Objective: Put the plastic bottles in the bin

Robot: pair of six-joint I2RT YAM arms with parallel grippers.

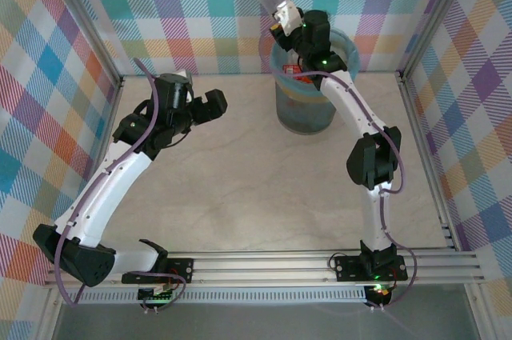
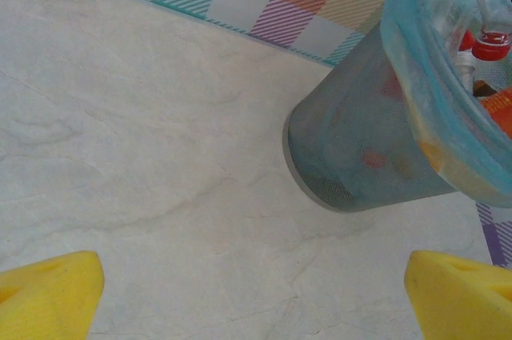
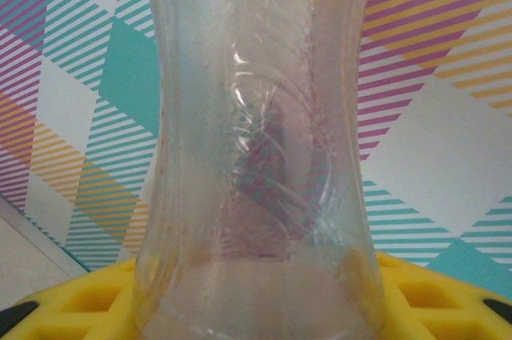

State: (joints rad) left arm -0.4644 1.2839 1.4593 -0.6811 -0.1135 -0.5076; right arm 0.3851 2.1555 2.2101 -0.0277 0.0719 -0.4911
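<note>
**Clear bottle clamped above the bin**

A clear plastic bottle (image 3: pixel 256 156) is clenched between the yellow pads (image 3: pixel 436 308) of the right gripper (image 1: pixel 282 14). Its ribbed, waisted body rises straight out ahead of the jaws. Below those jaws stands the bin (image 1: pixel 308 104), with a light blue bag (image 2: pixel 416 116) folded over its rim. Other bottles (image 2: pixel 490 36), with red caps and orange labels, lie inside it. The left gripper (image 1: pixel 200 102) hovers over the marbled table (image 2: pixel 160 156) holding nothing, its yellow fingertips (image 2: pixel 48 292) spread wide. From those released jaws the bin is ahead and to the right, well apart from them.
</note>
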